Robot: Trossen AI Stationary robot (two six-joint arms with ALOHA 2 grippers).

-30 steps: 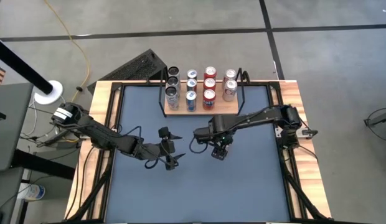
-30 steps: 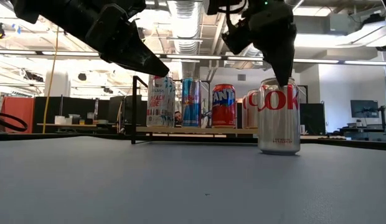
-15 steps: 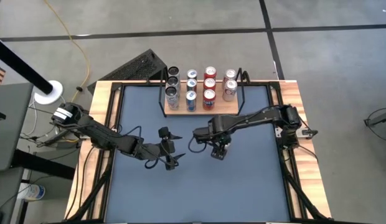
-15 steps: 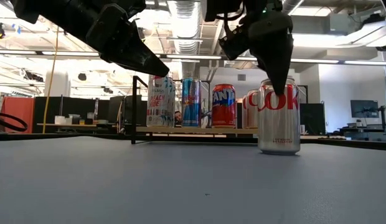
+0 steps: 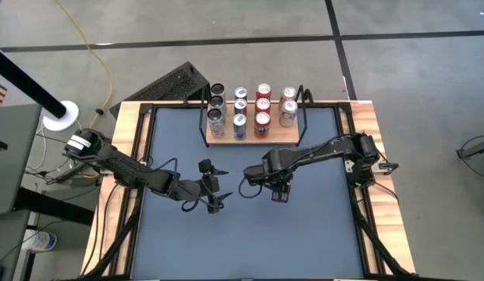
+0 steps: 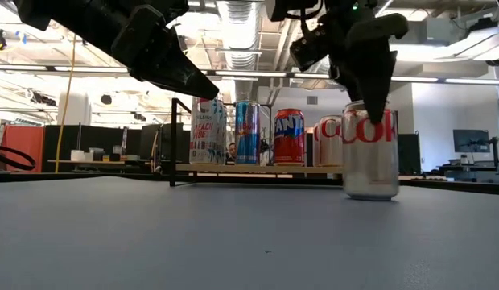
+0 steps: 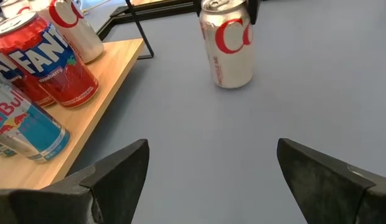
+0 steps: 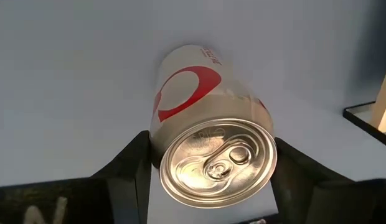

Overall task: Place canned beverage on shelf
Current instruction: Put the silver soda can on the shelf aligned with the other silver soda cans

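1. High view: right end effector (image 5: 279, 190) is over the can on the dark worktop (image 5: 320, 226), near the shelf (image 5: 253, 136), not on it. Left end effector (image 5: 213, 187) waits mid-worktop, fingers apart.
2. Low view: silver Coke can (image 6: 370, 151) stands upright. "FANTA" (image 6: 289, 137) reads on the shelf.
3. Left wrist view: Red Bull can (image 7: 25, 127) beside the Fanta.
4. Right wrist view: fingers (image 8: 127, 165) hug the can's rim, seemingly clamped. A grip this high could tip it.
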